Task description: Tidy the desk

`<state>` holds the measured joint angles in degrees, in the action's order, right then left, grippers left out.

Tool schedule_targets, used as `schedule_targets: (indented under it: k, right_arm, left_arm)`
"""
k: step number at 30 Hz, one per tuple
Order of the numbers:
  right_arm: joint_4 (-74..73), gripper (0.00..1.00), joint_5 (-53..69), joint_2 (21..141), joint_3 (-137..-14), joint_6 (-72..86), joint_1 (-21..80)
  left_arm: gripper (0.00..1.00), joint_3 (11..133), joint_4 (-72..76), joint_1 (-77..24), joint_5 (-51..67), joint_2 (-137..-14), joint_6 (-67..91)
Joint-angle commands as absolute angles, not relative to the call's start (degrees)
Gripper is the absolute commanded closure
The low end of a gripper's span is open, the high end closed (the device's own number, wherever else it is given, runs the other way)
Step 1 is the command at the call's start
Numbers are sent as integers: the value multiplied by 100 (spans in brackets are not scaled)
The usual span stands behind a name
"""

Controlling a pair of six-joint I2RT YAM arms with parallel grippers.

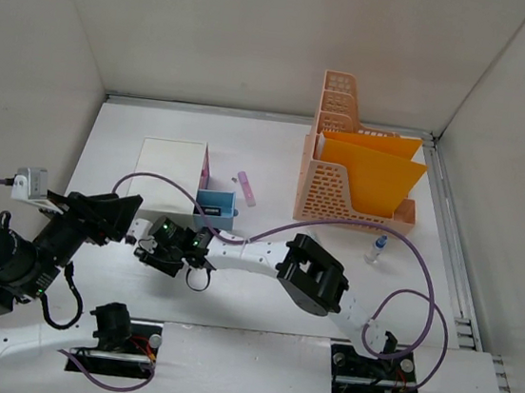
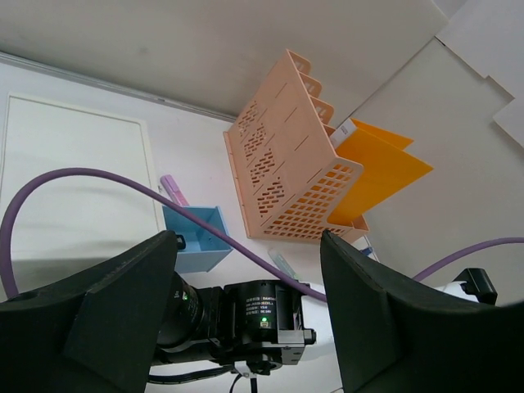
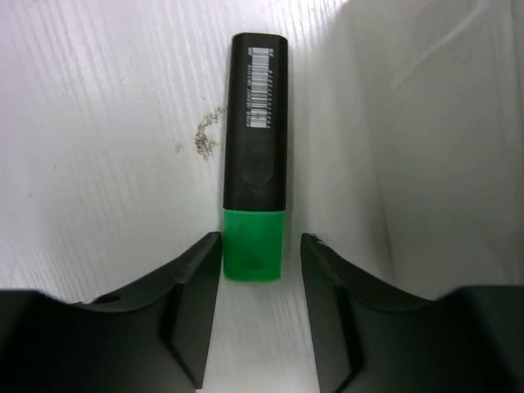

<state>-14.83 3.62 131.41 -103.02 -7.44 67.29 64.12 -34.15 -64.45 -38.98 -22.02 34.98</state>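
Bench: the white top fills the walled cell in front of you, with a metal strip along its far and right edges.
Highlighter: it has a black body and a green cap and lies flat on the bench. In your right wrist view it points straight away from the camera, green end nearest.
Right end effector: it is down low over the bench, parted a little wider than the highlighter. The green cap sits between the fingers and is not clamped. From above you see it just in front of the blue drawer.
Left end effector: it is spread wide with nothing in it, held up off the bench to the left of the right one.
Drawer unit: a white box at the far left, with the blue drawer standing open at its near right corner.
Pink pen: it lies on the bench just right of the drawer unit.
File rack: peach coloured, at the far right, with orange folders standing in its front slots.
Small tube: it is on the bench near the rack's front, too small for you to identify.
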Motion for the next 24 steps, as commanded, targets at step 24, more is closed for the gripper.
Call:
schedule_targets:
  k: [24]
  right_arm:
    - [-1925,100,2944,9134,-7796,-2048,5565]
  left_arm:
    - [34,6398,-2567,-6469,-3569,-2698,3208]
